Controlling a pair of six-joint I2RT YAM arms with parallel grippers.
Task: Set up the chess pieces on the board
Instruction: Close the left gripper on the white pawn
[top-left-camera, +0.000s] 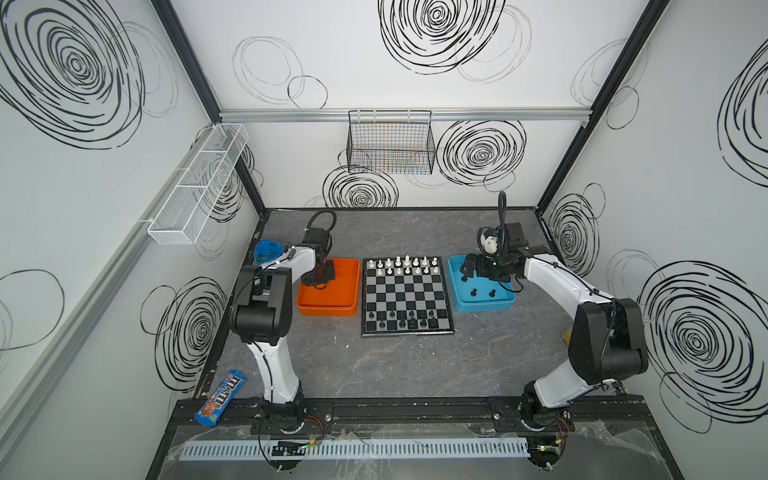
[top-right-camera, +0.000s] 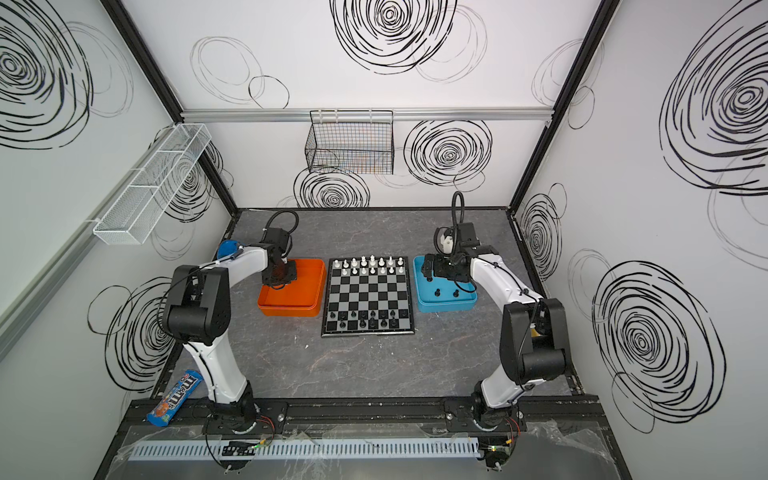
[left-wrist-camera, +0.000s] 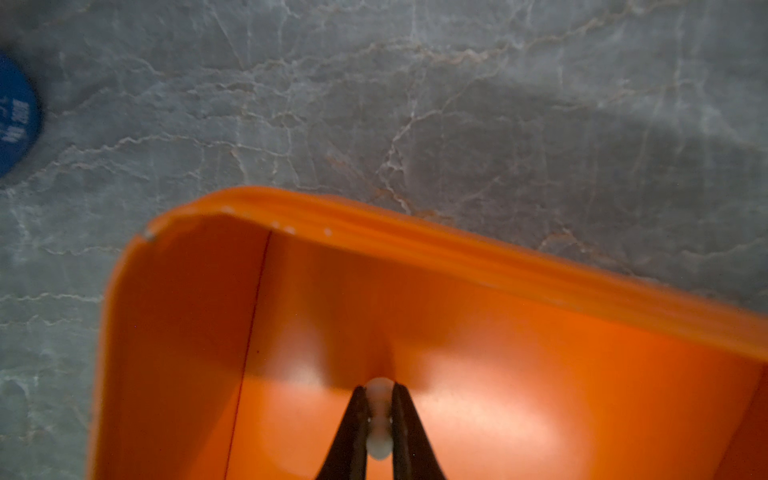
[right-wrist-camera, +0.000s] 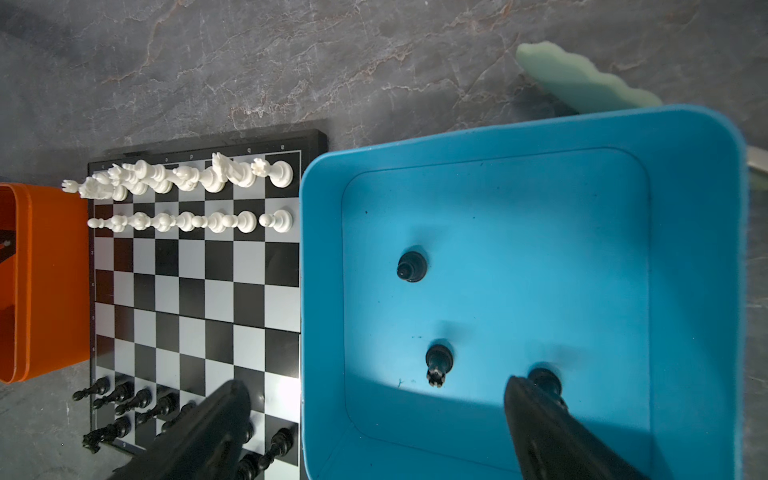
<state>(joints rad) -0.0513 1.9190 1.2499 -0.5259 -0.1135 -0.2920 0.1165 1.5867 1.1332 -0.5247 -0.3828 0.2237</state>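
The board (top-left-camera: 399, 291) (top-right-camera: 368, 291) lies mid-table between an orange tray (top-left-camera: 328, 311) and a blue tray (top-left-camera: 482, 305). White chess pieces (top-left-camera: 406, 262) fill its two far rows, and black ones (top-left-camera: 409, 320) stand in the near rows. My left gripper (top-left-camera: 319, 282) (left-wrist-camera: 379, 390) is down inside the orange tray (left-wrist-camera: 415, 232), shut on a small white piece (left-wrist-camera: 379, 449). Over the blue tray (right-wrist-camera: 498, 129) my right gripper (top-left-camera: 469, 272) (right-wrist-camera: 376, 384) is wide open and holds nothing. Three black pieces (right-wrist-camera: 411, 266) (right-wrist-camera: 438, 361) (right-wrist-camera: 546, 380) stand in that tray, the last right beside one finger.
A blue round object (top-left-camera: 268, 251) (left-wrist-camera: 16, 116) sits behind the left arm. An M&M's bag (top-left-camera: 220, 397) lies at the near left. A pale green thing (right-wrist-camera: 582, 79) lies beyond the blue tray. Wire baskets (top-left-camera: 390, 143) hang on the walls.
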